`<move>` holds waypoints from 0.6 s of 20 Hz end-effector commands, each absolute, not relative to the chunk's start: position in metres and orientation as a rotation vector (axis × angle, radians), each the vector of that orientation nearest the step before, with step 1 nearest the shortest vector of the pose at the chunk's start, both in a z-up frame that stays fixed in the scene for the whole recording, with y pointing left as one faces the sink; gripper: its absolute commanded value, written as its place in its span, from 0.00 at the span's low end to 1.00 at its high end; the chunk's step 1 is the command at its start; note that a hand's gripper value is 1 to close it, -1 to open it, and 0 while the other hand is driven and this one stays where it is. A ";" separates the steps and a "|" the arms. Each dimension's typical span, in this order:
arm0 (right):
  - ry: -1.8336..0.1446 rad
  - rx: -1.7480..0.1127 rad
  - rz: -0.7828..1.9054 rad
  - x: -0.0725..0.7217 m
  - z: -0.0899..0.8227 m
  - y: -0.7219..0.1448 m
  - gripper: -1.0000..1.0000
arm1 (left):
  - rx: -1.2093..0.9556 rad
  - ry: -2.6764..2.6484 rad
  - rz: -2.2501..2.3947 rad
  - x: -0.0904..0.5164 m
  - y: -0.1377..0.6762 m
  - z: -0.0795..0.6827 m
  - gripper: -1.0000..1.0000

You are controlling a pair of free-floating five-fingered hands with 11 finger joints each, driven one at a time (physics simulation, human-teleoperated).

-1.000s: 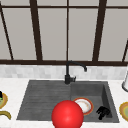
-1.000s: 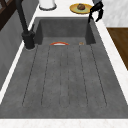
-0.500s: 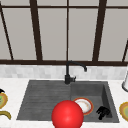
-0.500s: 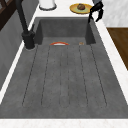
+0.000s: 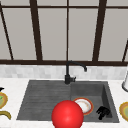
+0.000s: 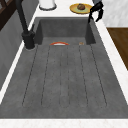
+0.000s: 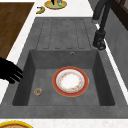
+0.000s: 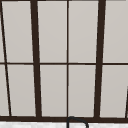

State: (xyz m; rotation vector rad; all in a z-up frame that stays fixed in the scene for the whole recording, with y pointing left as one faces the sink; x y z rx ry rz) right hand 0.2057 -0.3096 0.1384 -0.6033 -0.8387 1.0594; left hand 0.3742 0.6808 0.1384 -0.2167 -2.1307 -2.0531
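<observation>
My right hand point(image 5: 103, 111) hovers at the basin's front right corner, fingers relaxed and drooping, holding nothing. In the left side view the right hand point(image 6: 96, 10) hangs over the basin's front rim, and in the right side view the right hand point(image 7: 10, 71) reaches in over that rim. A white plate with a red patterned rim point(image 7: 70, 81) lies flat on the basin floor point(image 7: 47, 75); the same plate point(image 5: 84, 105) sits left of the hand. A small round object point(image 7: 38, 91) lies on the floor near the hand. A black shape point(image 5: 1, 89) at the left edge may be my left hand.
A red ball point(image 5: 67, 115) shows low in the front view. The black faucet point(image 5: 68, 72) stands behind the sink. The drainboard point(image 6: 65, 77) lies left of the basin. Yellow plates point(image 5: 124, 110) point(image 5: 2, 99), a banana point(image 5: 5, 115) and a white jar point(image 6: 47, 3) sit on the counter.
</observation>
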 end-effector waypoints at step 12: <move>-0.839 -0.603 1.059 0.206 0.138 -0.310 0.50 | -0.272 -2.004 -2.120 0.331 0.647 0.202 0.00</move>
